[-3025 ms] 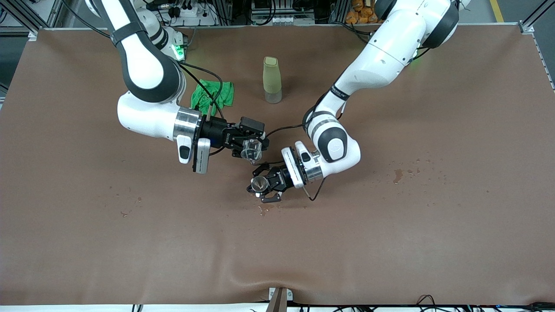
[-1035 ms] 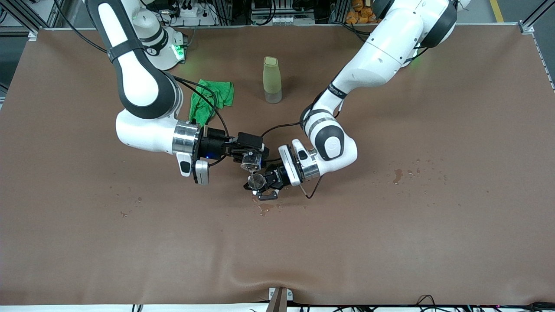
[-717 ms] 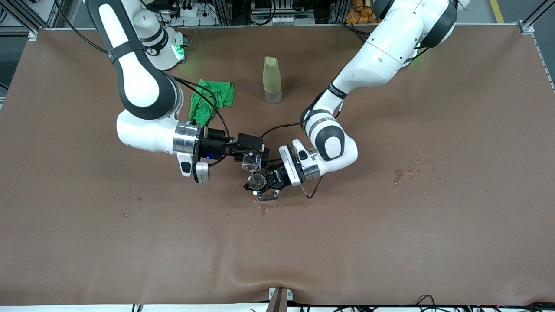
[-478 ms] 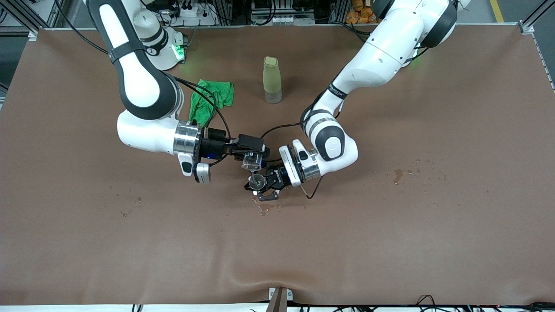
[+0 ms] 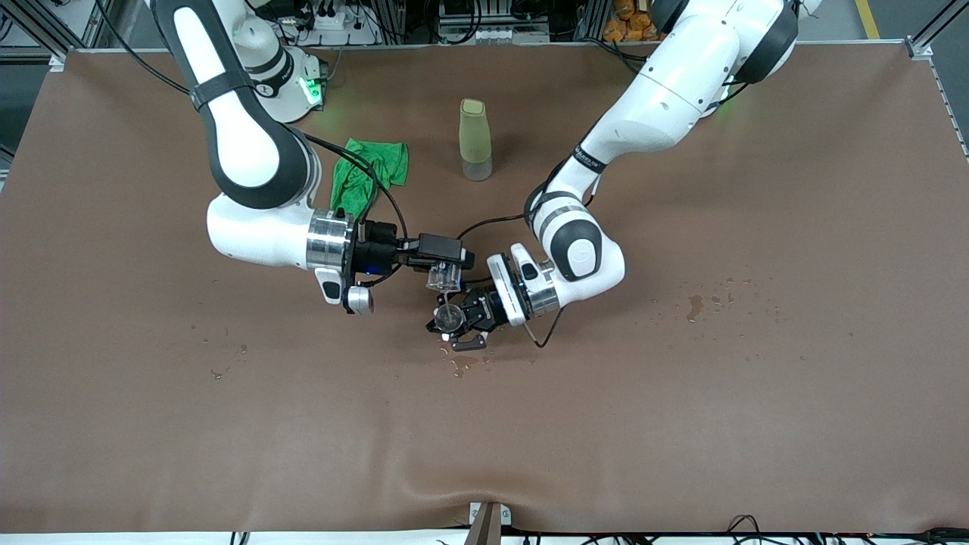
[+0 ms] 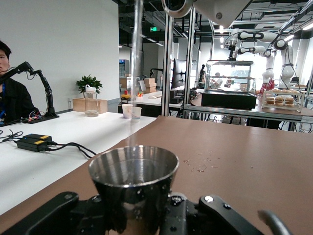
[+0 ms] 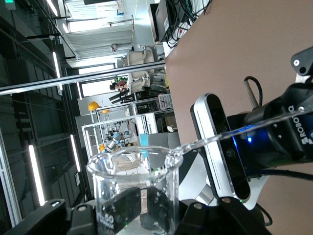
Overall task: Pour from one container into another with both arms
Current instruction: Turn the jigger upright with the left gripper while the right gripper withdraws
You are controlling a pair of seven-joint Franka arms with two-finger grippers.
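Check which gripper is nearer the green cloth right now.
Right. The right gripper, shut on the clear beaker, is nearer the green cloth; the left gripper, shut on the metal cup, is lower, farther from it.

Water stream [image 6: 133,93] — into metal cup [image 6: 133,177]

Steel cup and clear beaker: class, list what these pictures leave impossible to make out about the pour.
- Fill level in the shiny steel cup: left wrist view, hidden by the cup's own wall; too small in the front view.
- Base of the clear glass beaker: right wrist view, cut off by the picture's edge and the right gripper.
- Left gripper fingertips: left wrist view, cut off by the edge.
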